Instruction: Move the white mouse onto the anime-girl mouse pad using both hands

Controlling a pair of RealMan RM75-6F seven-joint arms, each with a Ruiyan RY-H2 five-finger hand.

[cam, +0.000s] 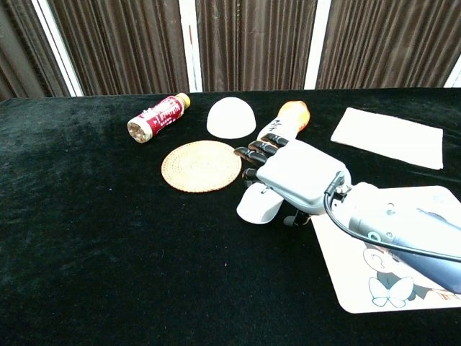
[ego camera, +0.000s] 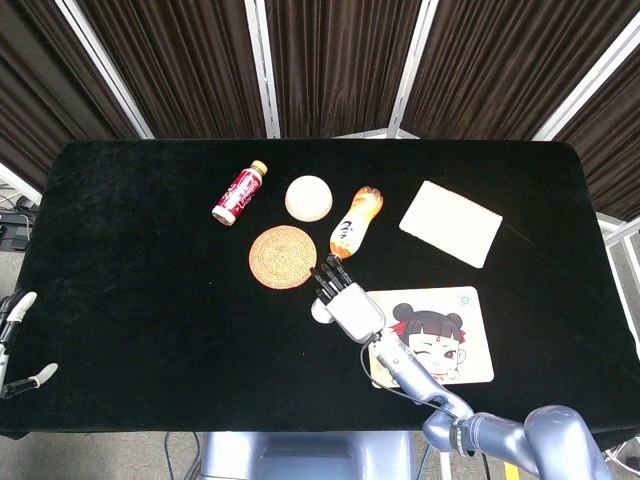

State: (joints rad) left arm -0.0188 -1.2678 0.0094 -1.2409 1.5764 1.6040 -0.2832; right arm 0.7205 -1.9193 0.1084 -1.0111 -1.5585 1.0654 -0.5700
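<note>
The white mouse [cam: 259,205] lies on the black table just left of the anime-girl mouse pad [cam: 403,288]; in the head view the mouse [ego camera: 320,312] peeks out beside the pad [ego camera: 440,345]. My right hand [cam: 297,179] hovers over the mouse's right side, fingers stretched toward the orange bottle, and most of the mouse shows beside it. It grips nothing that I can see. From above, the right hand [ego camera: 345,298] covers most of the mouse. Of my left hand [ego camera: 22,340] only pale fingertips show at the table's near left edge, spread apart and empty.
A woven coaster [cam: 201,165] lies just left of the right hand's fingers. An orange bottle [cam: 284,122] lies right ahead of them. Behind are a white dome [cam: 230,117] and a red bottle [cam: 157,118]. A white cloth [cam: 387,135] lies at the back right.
</note>
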